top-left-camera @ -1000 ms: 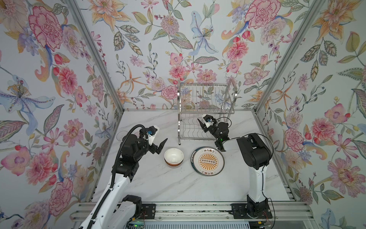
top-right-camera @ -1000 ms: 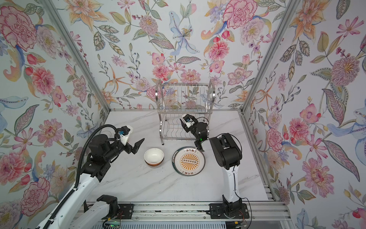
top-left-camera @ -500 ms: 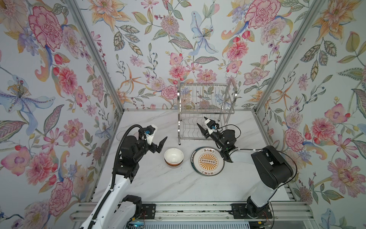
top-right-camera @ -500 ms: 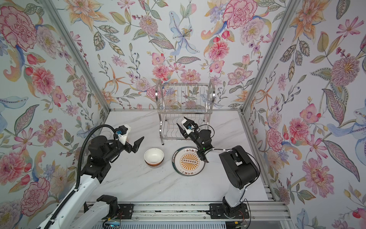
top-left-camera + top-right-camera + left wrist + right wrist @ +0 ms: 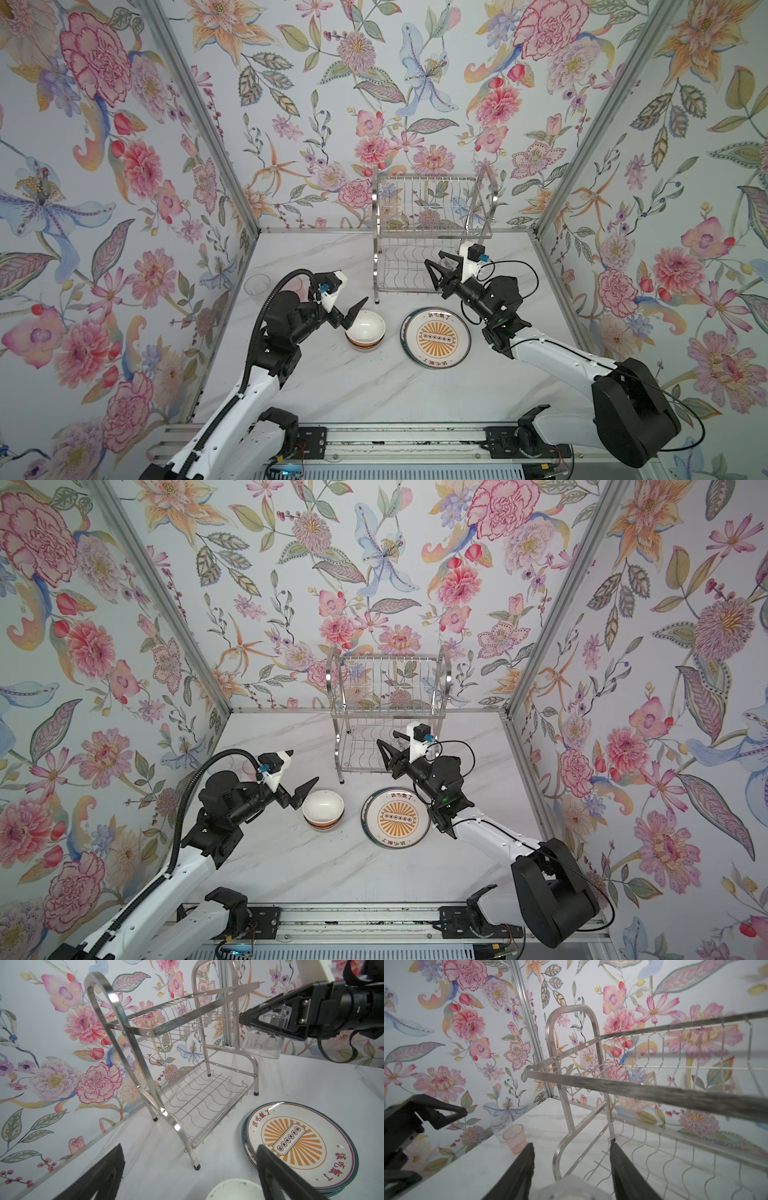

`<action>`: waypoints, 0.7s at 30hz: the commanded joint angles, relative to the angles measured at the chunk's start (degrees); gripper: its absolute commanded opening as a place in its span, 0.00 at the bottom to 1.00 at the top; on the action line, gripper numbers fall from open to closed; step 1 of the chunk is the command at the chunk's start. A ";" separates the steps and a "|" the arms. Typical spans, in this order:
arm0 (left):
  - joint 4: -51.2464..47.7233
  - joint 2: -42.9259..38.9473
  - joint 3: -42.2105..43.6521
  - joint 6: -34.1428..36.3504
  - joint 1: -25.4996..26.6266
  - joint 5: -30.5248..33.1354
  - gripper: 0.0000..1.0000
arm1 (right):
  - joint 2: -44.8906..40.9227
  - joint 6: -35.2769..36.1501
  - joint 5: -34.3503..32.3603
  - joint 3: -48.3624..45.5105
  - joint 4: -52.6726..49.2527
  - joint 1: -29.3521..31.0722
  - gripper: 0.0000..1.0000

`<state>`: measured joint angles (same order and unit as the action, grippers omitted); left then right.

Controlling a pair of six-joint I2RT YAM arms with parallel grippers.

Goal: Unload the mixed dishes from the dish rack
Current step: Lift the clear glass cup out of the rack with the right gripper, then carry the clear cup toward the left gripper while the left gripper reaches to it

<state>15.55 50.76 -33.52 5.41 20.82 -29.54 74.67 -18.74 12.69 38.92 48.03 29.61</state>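
only writing anywhere is on the sunburst plate — red chinese characters curve round its rim in two arcs. there's also a row of tiny ones inside a ticket-shaped label in the middle of the orange rays. too small for me to read for sure, and in both top views the sunburst plate just shows red specks.

the left wrist view gives the best look at the right gripper. it's partway closed on a clear tumbler, held up off the table in front of the dish rack, wider open end on the table side of the fingers. the right wrist view only catches that tumbler as a blur between its own fingers. in a top view the tumbler is a faint glint by the lower shelf. both shelves are bare wire.

the left gripper is spread wide with nothing in it, just beside the bowl stack, one fingertip at the rim. the sunburst plate lies flat between that stack and the right arm, and the left wrist view shows more plate rims under it.

the right wrist view shows the colour of the two glasses standing by the left wall — a pink-tinted cup just in front of a clear cup.
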 commanded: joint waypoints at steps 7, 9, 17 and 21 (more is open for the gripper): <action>18.73 9.32 1.40 0.51 11.03 5.04 0.98 | -1.93 -35.96 4.27 0.83 -9.94 -2.86 0.00; 20.62 12.74 0.43 1.56 13.70 6.51 0.96 | -1.12 -41.26 6.22 1.08 -10.02 -3.31 0.00; 27.82 24.53 -3.75 3.40 17.80 5.36 0.92 | 1.00 -52.77 9.36 -0.77 -4.61 -3.16 0.00; 32.86 28.89 -5.77 2.24 18.51 3.07 0.90 | 0.31 -52.84 9.18 -1.02 -5.83 -3.00 0.00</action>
<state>41.36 77.87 -36.51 8.14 38.46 -24.86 75.77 -68.66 20.84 38.54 40.10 26.37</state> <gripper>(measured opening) 0.899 0.562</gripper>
